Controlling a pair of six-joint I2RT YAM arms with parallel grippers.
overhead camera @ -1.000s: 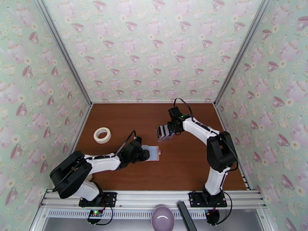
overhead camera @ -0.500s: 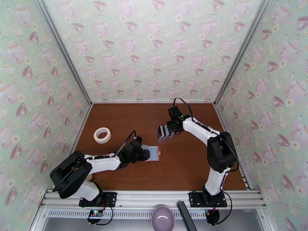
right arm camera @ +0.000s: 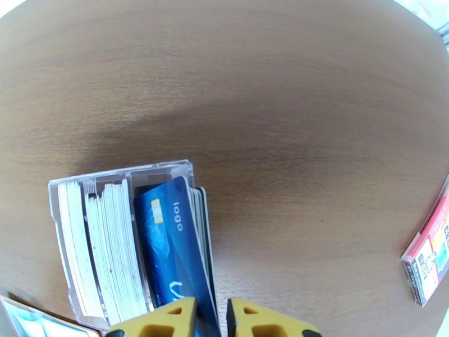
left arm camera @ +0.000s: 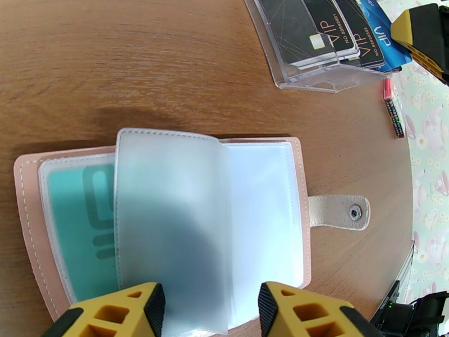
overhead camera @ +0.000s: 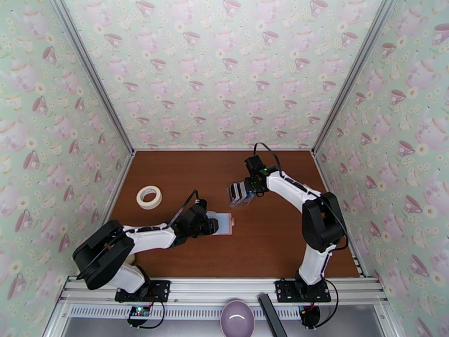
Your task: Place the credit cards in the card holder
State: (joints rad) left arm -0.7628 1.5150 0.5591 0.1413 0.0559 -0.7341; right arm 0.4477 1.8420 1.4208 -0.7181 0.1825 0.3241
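I'm working on a brown wooden table (overhead camera: 269,242) walled in teacup wallpaper (overhead camera: 224,68). One pink card holder (left arm camera: 168,220) is lying open, and my left gripper (left arm camera: 210,310) is standing half-open over its near edge. Beyond the holder, rightward, one clear rack (right arm camera: 120,174) is holding the credit cards (right arm camera: 106,242), too packed to count. My right gripper (right arm camera: 210,318) is slightly open at one blue credit card (right arm camera: 168,242). One tape roll (overhead camera: 149,197) is lying left of the holder.

Brown table (overhead camera: 269,248) carries a tape roll (overhead camera: 149,197), the open pink card holder (left arm camera: 258,192) and a clear rack (left arm camera: 331,80)
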